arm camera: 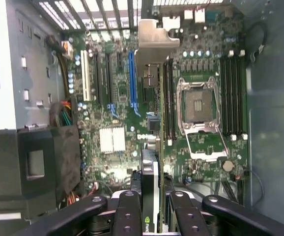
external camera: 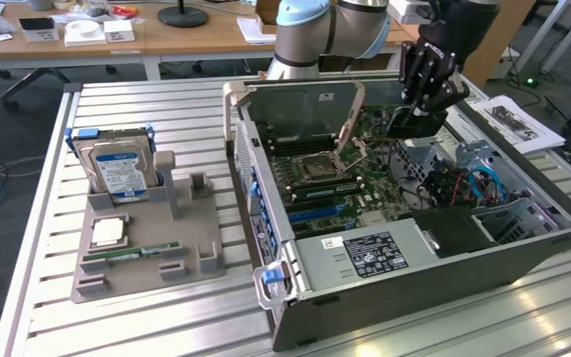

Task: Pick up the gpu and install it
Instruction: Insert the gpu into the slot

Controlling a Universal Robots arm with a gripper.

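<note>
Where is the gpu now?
In the exterior view's upper right, the gpu hangs in the gripper over the motherboard in the open case.

A hard drive (external camera: 122,175) stands upright on the gray tray (external camera: 146,280).

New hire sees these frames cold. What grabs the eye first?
The open computer case dominates the exterior view's right, its green motherboard exposed. Above the board, the black claw grips the gpu on edge. On the exterior view's left, a blue-labelled hard drive stands in a grey holder.
</note>
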